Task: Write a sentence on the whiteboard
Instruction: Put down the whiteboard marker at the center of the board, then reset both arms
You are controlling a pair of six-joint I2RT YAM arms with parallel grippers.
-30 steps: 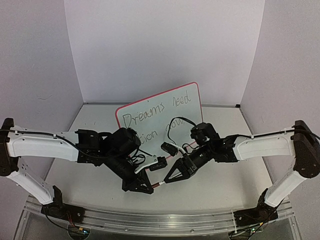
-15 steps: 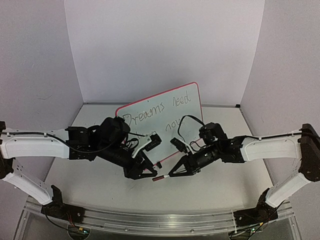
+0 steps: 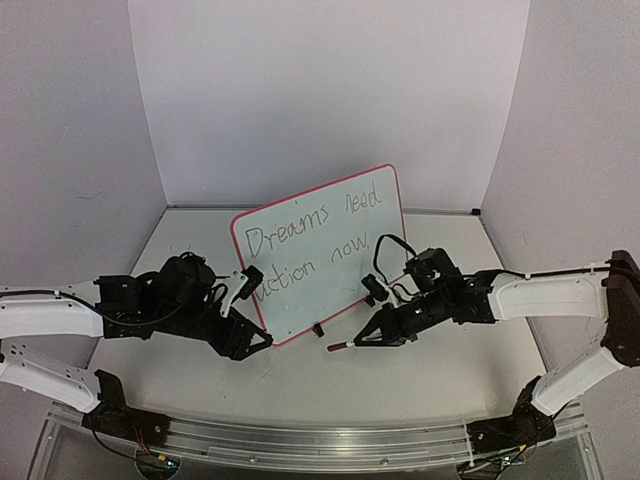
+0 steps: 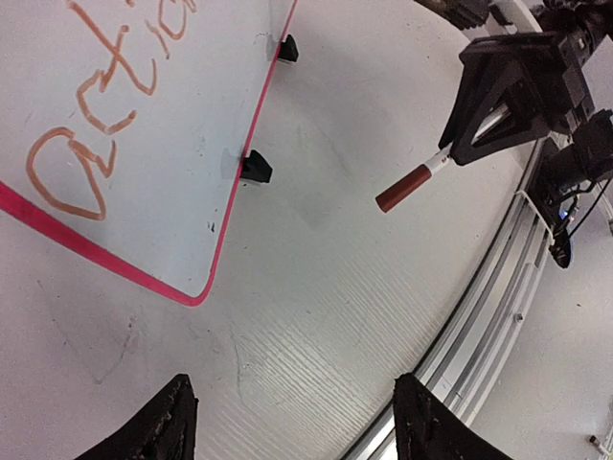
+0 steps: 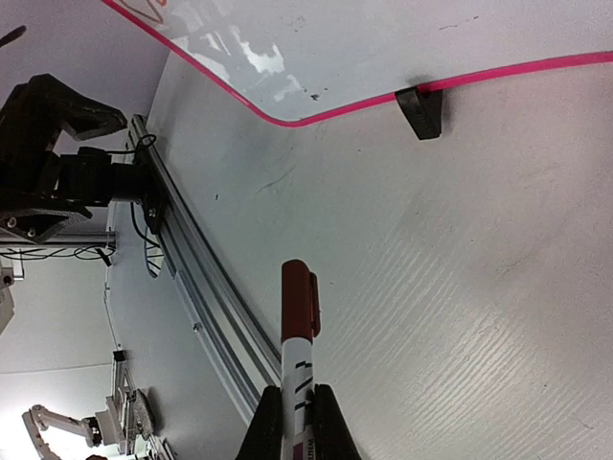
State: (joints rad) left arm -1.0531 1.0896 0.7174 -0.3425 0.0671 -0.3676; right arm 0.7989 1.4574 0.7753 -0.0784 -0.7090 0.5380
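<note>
One whiteboard point(image 3: 292, 310), two-line sentence point(image 3: 300, 238); one marker point(image 5: 298, 335) — right gripper point(image 5: 299, 402) clamps it; left gripper point(image 4: 292, 402) — jaws apart.

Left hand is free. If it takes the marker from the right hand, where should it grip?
Probably the red cap end of the marker, the only part sticking clear of the right hand. Bring the open left hand in from its own side, fingers across the barrel; it points that way.
</note>
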